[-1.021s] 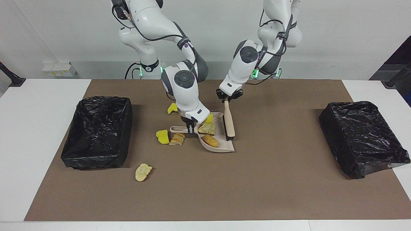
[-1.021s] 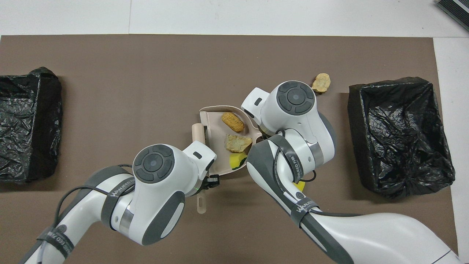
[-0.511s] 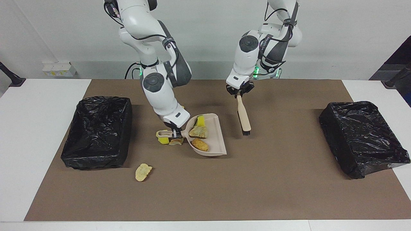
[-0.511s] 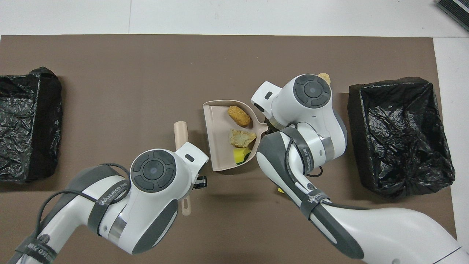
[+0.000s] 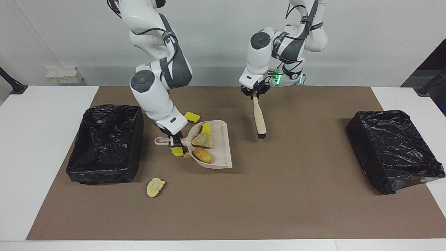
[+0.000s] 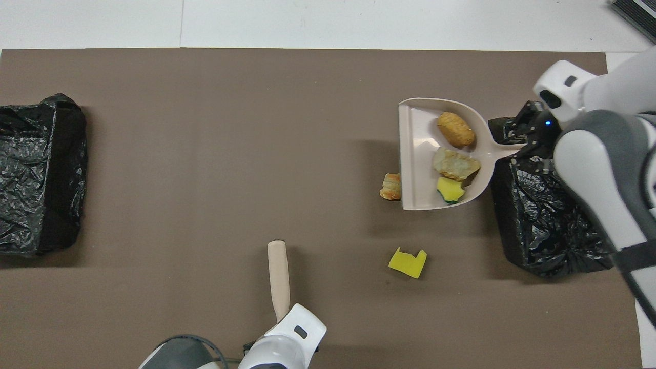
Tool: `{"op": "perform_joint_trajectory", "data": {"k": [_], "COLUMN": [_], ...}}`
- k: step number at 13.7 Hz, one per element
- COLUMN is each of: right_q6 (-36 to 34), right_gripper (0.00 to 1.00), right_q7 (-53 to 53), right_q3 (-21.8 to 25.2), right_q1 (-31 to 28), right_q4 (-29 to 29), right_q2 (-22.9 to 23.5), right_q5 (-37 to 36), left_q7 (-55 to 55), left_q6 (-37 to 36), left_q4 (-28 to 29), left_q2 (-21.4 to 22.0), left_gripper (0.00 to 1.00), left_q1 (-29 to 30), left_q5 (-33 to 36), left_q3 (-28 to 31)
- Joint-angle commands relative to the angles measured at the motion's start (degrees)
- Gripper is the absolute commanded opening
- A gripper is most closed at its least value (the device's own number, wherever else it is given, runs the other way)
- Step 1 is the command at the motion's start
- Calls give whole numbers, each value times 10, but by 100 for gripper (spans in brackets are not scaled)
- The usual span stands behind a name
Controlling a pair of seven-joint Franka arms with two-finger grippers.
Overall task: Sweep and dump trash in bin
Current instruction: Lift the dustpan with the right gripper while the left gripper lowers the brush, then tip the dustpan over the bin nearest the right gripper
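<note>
My right gripper (image 5: 173,141) is shut on the handle of the beige dustpan (image 5: 217,150) and holds it level above the mat, beside the black bin (image 5: 106,143) at the right arm's end. The pan carries three pieces of trash: a yellow sponge chunk with a green face (image 6: 450,189), a tan piece (image 6: 456,164) and a golden piece (image 6: 455,129). On the mat lie a yellow chunk (image 5: 191,116), another yellow chunk (image 5: 177,152), a bread piece (image 6: 391,186) and one more bread piece (image 5: 155,187). My left gripper (image 5: 255,94) is shut on the brush (image 5: 259,116), which hangs bristles down over the mat.
A second black bin (image 5: 393,150) stands at the left arm's end of the table. The brown mat (image 5: 278,195) covers the middle of the table. The dustpan (image 6: 415,154) and the brush (image 6: 278,277) also show in the overhead view.
My right gripper has lifted the dustpan and carried it toward the bin at the right arm's end. My left gripper has drawn the brush up and back toward the robots.
</note>
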State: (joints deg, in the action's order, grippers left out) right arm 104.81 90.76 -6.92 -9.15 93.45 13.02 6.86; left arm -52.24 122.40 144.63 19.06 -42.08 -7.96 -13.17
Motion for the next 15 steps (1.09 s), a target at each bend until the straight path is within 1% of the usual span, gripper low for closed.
{"op": "perform_joint_trajectory", "data": {"k": [1,2,3,4,5,6,7,8,9,11,13,15], "right_q6": [-14,-14,-7,-5,-5,0,25,44,51,44,44,43], "right_gripper": [0,0,0,0,0,0,0,0,0,0,0,0], "right_q7": [57,84,112,125,129,129,122,121,112,45,12,11], "right_q3": [-6,-5,-1,0,-1,0,0,1,2,1,0,-1], "right_q1": [-63,-90,-117,-132,-143,-157,-177,-184,-185,-181,-175,-156], "right_q4": [-13,-13,-12,-9,1,29,51,59,60,64,81,85], "right_q2": [-3,-4,-4,-5,-14,-31,-44,-47,-47,-48,-56,-64], "right_q5": [12,6,-8,-41,-79,-95,-101,-113,-140,-191,-221,-272], "left_q7": [-4,-4,-4,-1,0,3,-2,6,11,58,157,279], "left_q6": [88,107,109,110,108,102,100,93,80,54,31,29], "left_q4": [79,89,90,90,88,84,71,52,34,-9,-38,-78], "left_q2": [33,30,25,19,14,12,6,-2,-7,-23,-40,-80], "left_gripper": [0,0,3,21,35,68,100,100,100,100,100,100], "left_q1": [-27,-34,-34,-34,-34,-34,-27,-15,12,69,133,213], "left_q5": [-21,-21,-21,-21,-21,-21,-21,-21,-21,-20,-14,-12], "left_q3": [9,9,9,9,9,9,10,12,13,13,13,14]}}
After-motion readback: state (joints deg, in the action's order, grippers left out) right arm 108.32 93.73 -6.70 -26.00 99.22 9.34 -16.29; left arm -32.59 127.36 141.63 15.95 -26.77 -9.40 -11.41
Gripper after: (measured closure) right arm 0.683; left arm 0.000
